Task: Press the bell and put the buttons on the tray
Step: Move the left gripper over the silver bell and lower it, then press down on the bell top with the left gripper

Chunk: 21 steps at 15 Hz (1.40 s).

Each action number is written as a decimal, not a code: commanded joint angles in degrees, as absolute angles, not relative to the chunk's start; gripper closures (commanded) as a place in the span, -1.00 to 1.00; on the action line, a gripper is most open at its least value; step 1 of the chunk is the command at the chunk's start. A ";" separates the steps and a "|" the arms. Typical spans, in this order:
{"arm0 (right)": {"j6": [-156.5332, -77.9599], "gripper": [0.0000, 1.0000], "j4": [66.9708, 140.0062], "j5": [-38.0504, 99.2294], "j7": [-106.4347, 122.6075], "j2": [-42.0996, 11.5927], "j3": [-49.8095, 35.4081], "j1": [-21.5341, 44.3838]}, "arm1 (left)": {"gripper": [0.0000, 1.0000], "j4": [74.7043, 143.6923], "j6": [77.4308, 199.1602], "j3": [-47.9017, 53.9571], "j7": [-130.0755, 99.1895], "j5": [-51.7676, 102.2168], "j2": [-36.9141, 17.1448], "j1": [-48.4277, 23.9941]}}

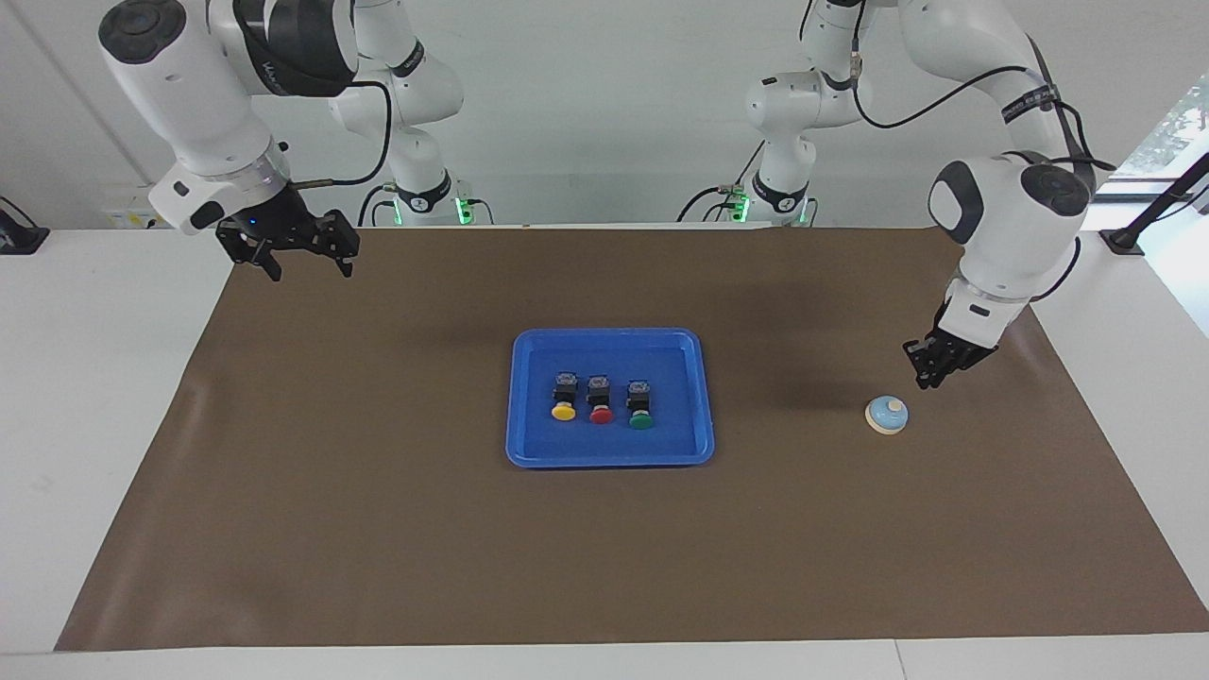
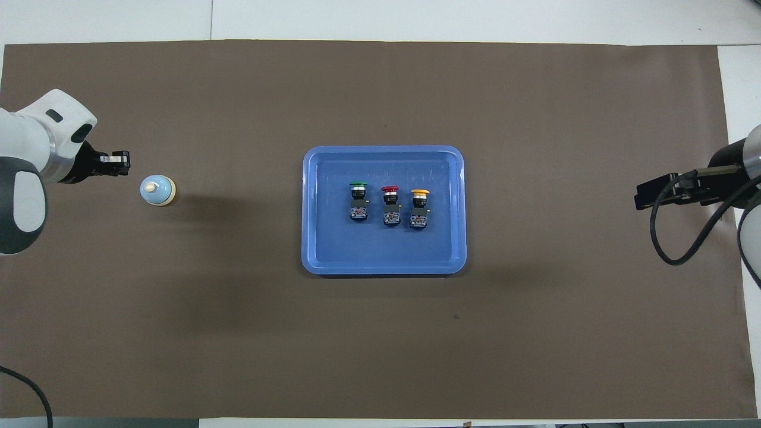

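The light blue bell [image 1: 888, 415] [image 2: 157, 190] stands on the brown mat toward the left arm's end. My left gripper [image 1: 925, 381] [image 2: 123, 164] hangs low over the mat just beside the bell, shut on nothing and not touching it. The blue tray [image 1: 609, 461] [image 2: 383, 268] lies in the middle of the mat. Three buttons lie in a row in it: yellow [image 1: 564, 412] [image 2: 420, 193], red [image 1: 601, 415] [image 2: 389, 189] and green [image 1: 640, 421] [image 2: 357, 184]. My right gripper [image 1: 310, 272] [image 2: 643, 200] waits open and empty, high over the mat at the right arm's end.
The brown mat [image 1: 378, 529] covers most of the white table. A black cable [image 2: 678, 244] loops from the right wrist. Nothing else stands on the mat.
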State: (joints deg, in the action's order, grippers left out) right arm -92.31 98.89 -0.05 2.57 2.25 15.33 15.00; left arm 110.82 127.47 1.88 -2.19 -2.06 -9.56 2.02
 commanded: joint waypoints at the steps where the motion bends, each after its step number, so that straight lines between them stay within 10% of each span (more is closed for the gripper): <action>1: -91.93 -1.00 98.53 -1.05 2.55 2.20 15.12 14.59 | 0.85 112.76 133.40 1.93 -2.55 -1.58 -11.68 2.29; 21: -91.41 -1.00 98.70 -1.76 2.72 2.37 15.12 14.24 | 0.92 121.54 138.42 1.93 -2.37 -1.58 -11.42 2.11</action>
